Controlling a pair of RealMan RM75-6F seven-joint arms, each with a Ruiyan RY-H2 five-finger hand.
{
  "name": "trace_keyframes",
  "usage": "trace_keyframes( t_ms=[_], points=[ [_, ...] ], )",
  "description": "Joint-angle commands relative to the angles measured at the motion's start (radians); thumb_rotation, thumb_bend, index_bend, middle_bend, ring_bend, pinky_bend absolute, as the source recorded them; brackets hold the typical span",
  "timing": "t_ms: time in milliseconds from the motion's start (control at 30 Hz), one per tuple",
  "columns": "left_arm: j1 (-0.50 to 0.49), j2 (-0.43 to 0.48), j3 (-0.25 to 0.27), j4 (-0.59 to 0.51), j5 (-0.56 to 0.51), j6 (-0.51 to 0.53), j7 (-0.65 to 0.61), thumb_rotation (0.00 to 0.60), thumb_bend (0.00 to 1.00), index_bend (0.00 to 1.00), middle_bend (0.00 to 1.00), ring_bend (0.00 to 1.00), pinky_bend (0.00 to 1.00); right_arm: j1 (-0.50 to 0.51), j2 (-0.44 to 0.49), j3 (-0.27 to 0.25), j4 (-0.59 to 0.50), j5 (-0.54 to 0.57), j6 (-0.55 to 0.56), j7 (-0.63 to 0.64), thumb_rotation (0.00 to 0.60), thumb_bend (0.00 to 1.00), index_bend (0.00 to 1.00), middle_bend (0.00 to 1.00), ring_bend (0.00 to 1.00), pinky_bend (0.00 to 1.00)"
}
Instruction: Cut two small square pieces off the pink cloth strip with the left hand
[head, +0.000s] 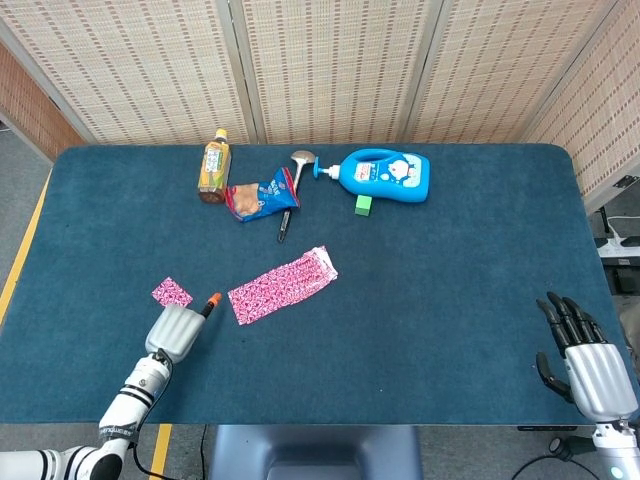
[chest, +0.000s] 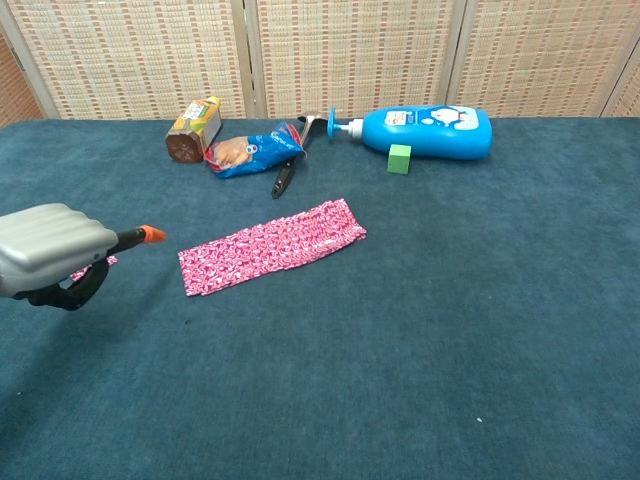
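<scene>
The pink cloth strip (head: 283, 284) (chest: 272, 244) lies flat and slanted mid-table. One small cut pink square (head: 171, 292) rests to its left; in the chest view only its edge (chest: 103, 263) shows behind my left hand. My left hand (head: 175, 330) (chest: 50, 250) grips an orange-tipped cutting tool (head: 212, 299) (chest: 150, 234), whose tip points at the strip's left end with a short gap between them. The hand's black thumb curves under it. My right hand (head: 585, 355) hangs off the table's front right corner, fingers apart and holding nothing.
Along the far side lie a tea bottle (head: 212, 167) (chest: 193, 128), a blue snack bag (head: 262, 194) (chest: 250, 150), a spoon (head: 300, 160) with a black handle (head: 285, 224) (chest: 283, 178), a blue pump bottle (head: 385, 174) (chest: 425, 131) and a green cube (head: 363, 204) (chest: 400, 158).
</scene>
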Motion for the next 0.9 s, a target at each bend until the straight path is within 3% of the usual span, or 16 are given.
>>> trace_keyframes(
  t_ms=[33, 400, 900],
  points=[
    [-0.017, -0.025, -0.003, 0.002, -0.017, -0.042, 0.015, 0.6, 0.82, 0.0, 0.73, 0.75, 0.7, 0.0, 0.001, -0.001, 0.0, -0.001, -0.002, 0.0, 0.6, 0.48, 0.0, 0.0, 0.0, 0.17],
    [-0.052, -0.102, -0.045, 0.046, -0.096, -0.086, 0.057, 0.6, 0.82, 0.0, 0.73, 0.75, 0.7, 0.002, 0.001, -0.001, -0.001, 0.003, -0.007, -0.002, 0.6, 0.48, 0.0, 0.0, 0.0, 0.17],
    [-0.058, -0.104, -0.026, 0.062, -0.166, -0.1, 0.093, 0.6, 0.82, 0.0, 0.73, 0.75, 0.7, 0.002, 0.002, -0.002, -0.002, 0.002, -0.006, -0.001, 0.6, 0.48, 0.0, 0.0, 0.0, 0.17]
  ],
)
